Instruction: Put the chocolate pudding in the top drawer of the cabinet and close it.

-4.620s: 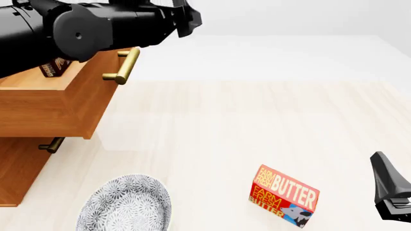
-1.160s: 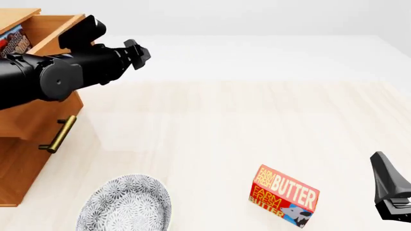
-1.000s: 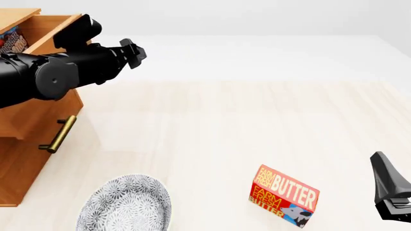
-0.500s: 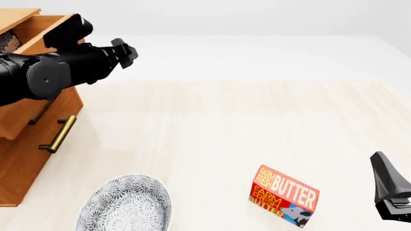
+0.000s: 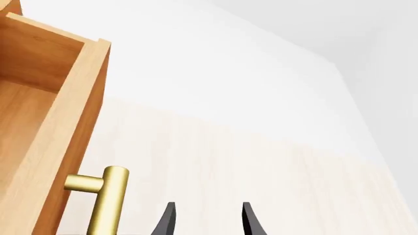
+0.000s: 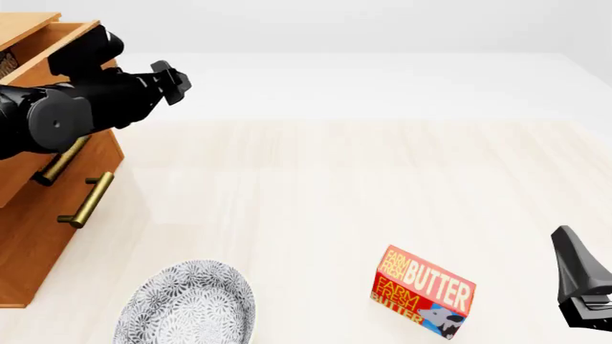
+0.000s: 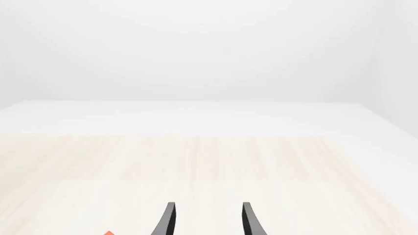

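**Top drawer partly open at the desk's left edge**

The light brown wooden cabinet (image 6: 39, 236) stands at the desk's (image 6: 335, 186) left edge, its top drawer (image 6: 34, 43) partly out; a sliver of the chocolate pudding box (image 6: 6, 63) shows inside. The left end effector (image 5: 207, 220) is open beside the brass bar handle (image 5: 107, 200); the right end effector (image 7: 207, 220) is open, empty.

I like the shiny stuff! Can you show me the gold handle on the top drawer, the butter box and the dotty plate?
top drawer handle (image 5: 107, 203), left wrist view, brass bar.
butter box (image 6: 423, 292), front view, printed red front.
plate (image 6: 188, 306), front view, patterned inside.

Matt wooden cabinet (image 6: 39, 215), glossy brass handle (image 5: 104, 200), pale wood-grain table (image 6: 363, 186)
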